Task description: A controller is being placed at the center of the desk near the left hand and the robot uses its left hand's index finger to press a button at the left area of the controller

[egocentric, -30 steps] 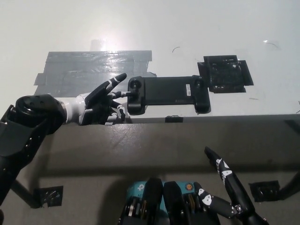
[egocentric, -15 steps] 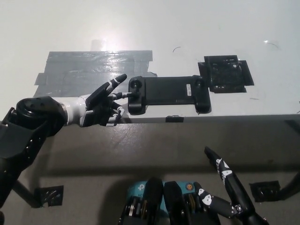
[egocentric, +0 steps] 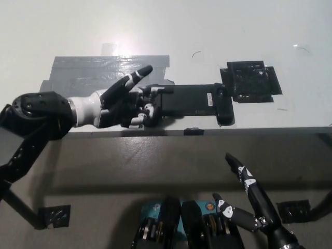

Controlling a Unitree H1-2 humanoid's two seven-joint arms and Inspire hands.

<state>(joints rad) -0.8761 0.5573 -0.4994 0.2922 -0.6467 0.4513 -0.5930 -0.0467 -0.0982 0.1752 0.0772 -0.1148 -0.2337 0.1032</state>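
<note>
Whereas a second ago the left hand [egocentric: 122,104] lay just off the controller's left end with a fingertip at the round button, it now reaches further right and covers that end, so the button is hidden beneath it. One finger points up and right above the grey tape patch [egocentric: 93,72]; the others are raised above the controller [egocentric: 192,101], gripping nothing. The black controller lies lengthwise near the front edge of the white desk [egocentric: 207,31], unmoved, with a small white mark, unreadable, towards its right end. A black taped square [egocentric: 250,82] sits just beyond its right end. The right hand [egocentric: 251,205] rests low at the bottom right, fingers spread and empty.
</note>
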